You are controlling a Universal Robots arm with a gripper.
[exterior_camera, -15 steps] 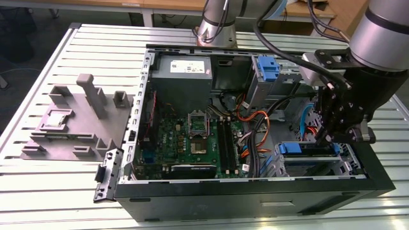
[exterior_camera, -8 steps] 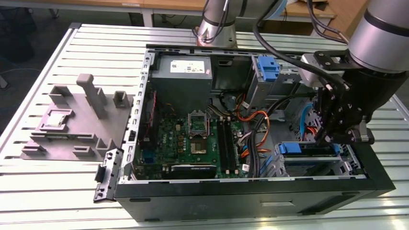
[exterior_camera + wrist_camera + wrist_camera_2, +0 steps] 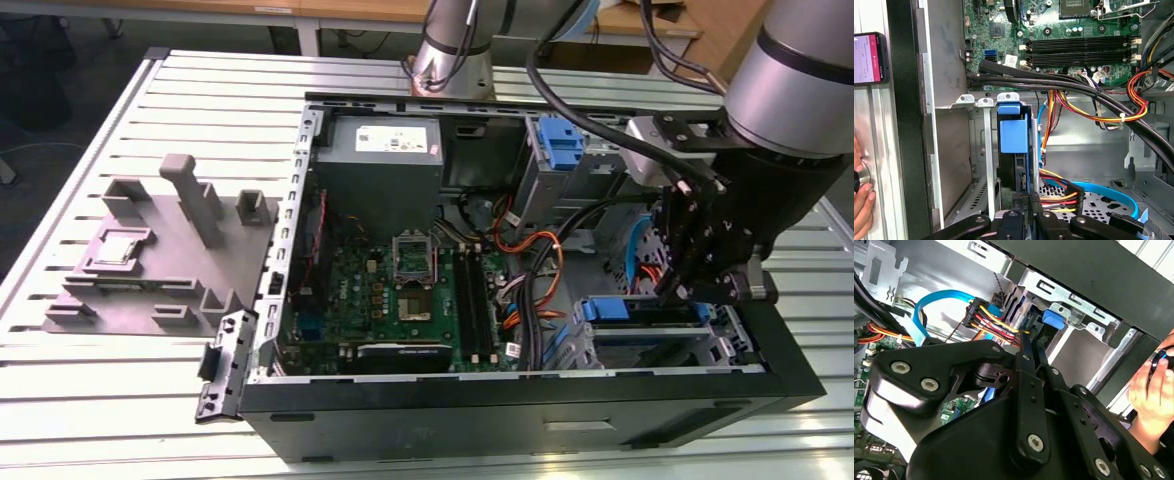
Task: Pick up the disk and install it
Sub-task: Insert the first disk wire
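Observation:
The disk (image 3: 1013, 172) stands edge-on in a slot of the metal drive cage (image 3: 985, 150) inside the open computer case. Its bright blue bracket tab (image 3: 1014, 132) faces the motherboard. In the exterior view the disk's blue bracket (image 3: 625, 310) lies in the cage at the case's front corner, on the exterior view's right. My gripper (image 3: 1026, 202) reaches down into that cage. Its fingers are shut close together, with their tips at the end of the disk away from the tab. In the second wrist view the gripper (image 3: 1024, 337) points at the cage beside the blue tab (image 3: 1053, 319).
Black, orange, yellow and blue cables (image 3: 1094, 107) crowd the space beside the cage. The motherboard (image 3: 400, 290) fills the case's middle. A grey fixture block (image 3: 154, 250) sits on the table at the exterior view's left. A person's hand (image 3: 1149, 385) and a phone (image 3: 869, 57) are just outside the case wall.

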